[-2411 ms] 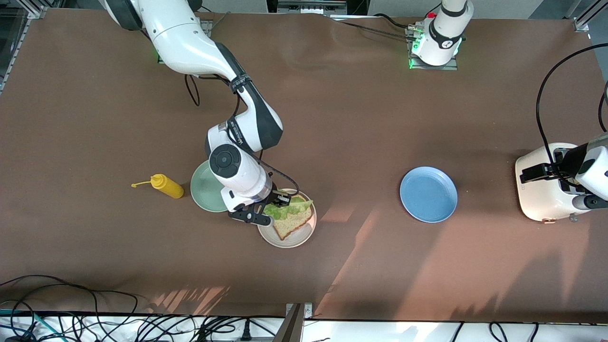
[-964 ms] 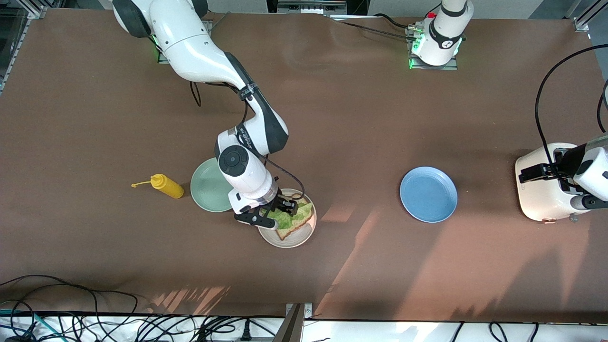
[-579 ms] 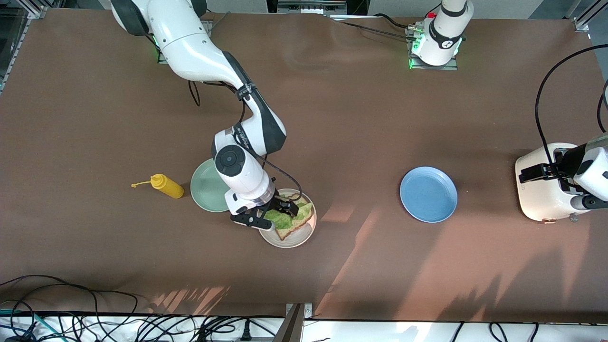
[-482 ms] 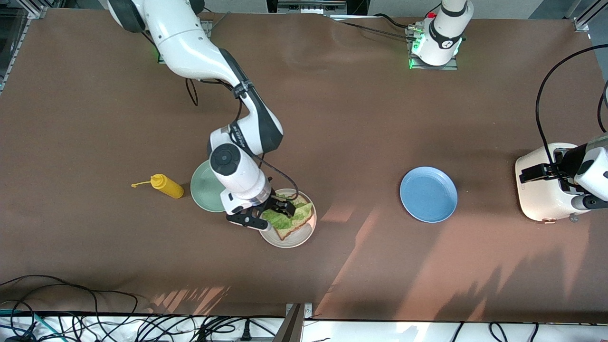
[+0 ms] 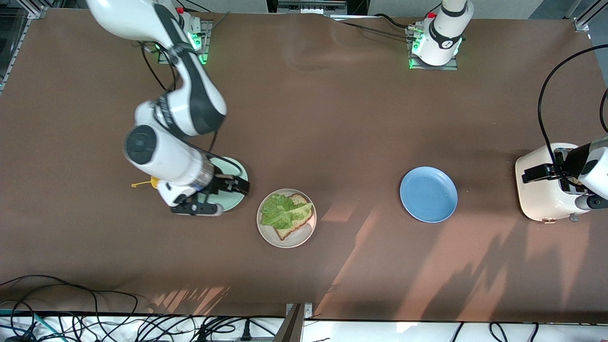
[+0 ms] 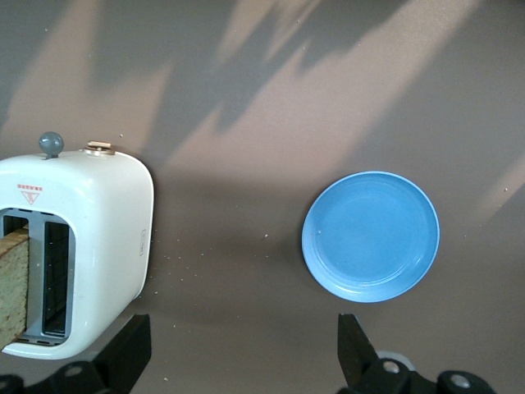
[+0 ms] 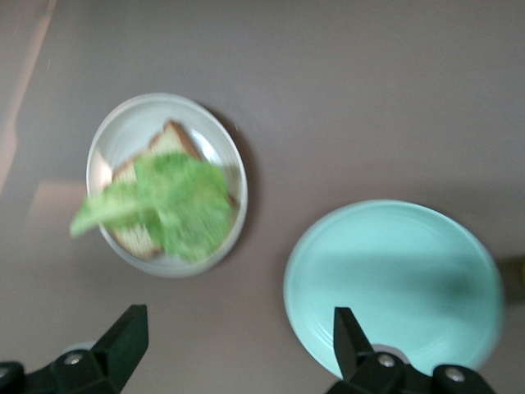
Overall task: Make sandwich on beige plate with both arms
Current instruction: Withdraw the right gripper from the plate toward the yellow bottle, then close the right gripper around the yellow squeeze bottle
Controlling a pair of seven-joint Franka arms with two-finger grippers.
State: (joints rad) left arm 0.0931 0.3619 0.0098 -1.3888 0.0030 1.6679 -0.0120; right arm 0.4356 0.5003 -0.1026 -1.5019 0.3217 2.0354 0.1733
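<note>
A brown table (image 5: 342,118) carries everything. The beige plate (image 5: 304,233) sits near its middle and serves as landmark. Just beside the plate, toward the right arm's end, lies a mint plate (image 5: 236,172); a yellow bottle (image 5: 153,181) lies next to that one. Toward the left arm's end, well apart, rests a blue plate (image 5: 428,194), then a white toaster (image 5: 541,187).

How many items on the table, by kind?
Plates: 3 — beige plate, mint-green plate, blue plate
Bread slices: 2 — one on the beige plate, one in the toaster slot
Lettuce leaf: 1
Toaster: 1
Yellow squeeze bottle: 1, mostly hidden
Total: 8
</note>
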